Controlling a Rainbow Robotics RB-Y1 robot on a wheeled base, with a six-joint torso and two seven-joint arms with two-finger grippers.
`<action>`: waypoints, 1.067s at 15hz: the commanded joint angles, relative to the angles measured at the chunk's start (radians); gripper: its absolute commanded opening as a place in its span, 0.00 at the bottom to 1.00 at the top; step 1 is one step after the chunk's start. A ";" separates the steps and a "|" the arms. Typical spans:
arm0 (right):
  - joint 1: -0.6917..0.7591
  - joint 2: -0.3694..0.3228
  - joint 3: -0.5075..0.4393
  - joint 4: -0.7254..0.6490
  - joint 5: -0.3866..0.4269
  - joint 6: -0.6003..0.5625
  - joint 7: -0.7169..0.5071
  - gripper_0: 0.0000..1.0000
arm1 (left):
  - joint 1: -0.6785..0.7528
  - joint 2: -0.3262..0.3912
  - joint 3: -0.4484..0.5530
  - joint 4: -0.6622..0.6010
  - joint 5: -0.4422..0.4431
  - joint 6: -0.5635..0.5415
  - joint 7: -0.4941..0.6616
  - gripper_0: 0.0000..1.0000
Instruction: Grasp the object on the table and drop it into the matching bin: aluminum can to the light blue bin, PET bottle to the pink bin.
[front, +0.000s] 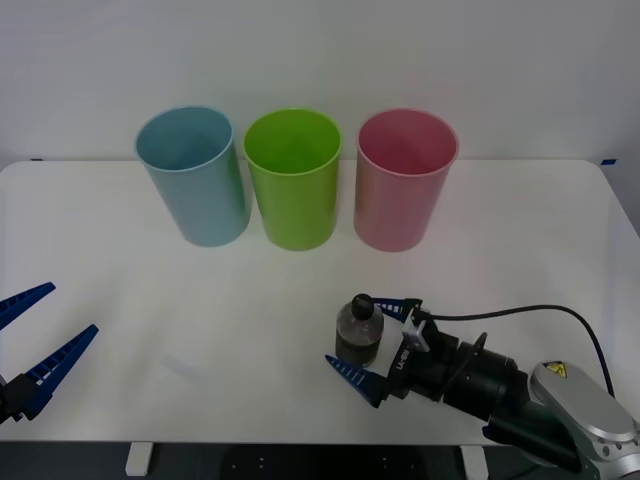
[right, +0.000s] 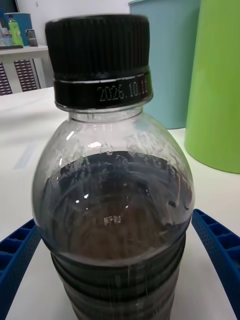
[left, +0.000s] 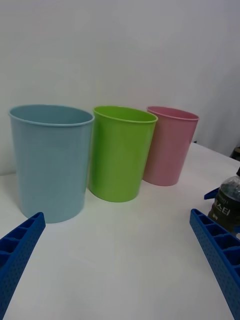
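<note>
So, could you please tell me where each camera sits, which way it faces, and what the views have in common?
Front view: above the arms, looking down at the table and three bins; open left claw at the left edge, right arm low right, its open claw around the PET bottle.
Right wrist view: on the right wrist, close on the bottle between its blue fingers.
Left wrist view: on the left wrist, facing the bins, blue fingers at the corners.
Shared: the bottle, the light blue bin and green bin appear in all three.
</note>
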 joint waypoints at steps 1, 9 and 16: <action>0.000 0.004 0.003 0.000 0.000 0.005 0.007 1.00 | 0.000 0.000 0.000 0.000 0.000 0.000 0.000 1.00; -0.003 0.004 0.003 0.000 0.000 -0.001 0.019 0.00 | 0.000 0.000 0.000 0.000 0.000 0.000 0.000 1.00; -0.002 0.003 -0.060 -0.012 -0.001 -0.020 0.008 0.00 | 0.000 0.000 0.000 0.000 0.000 0.000 0.000 1.00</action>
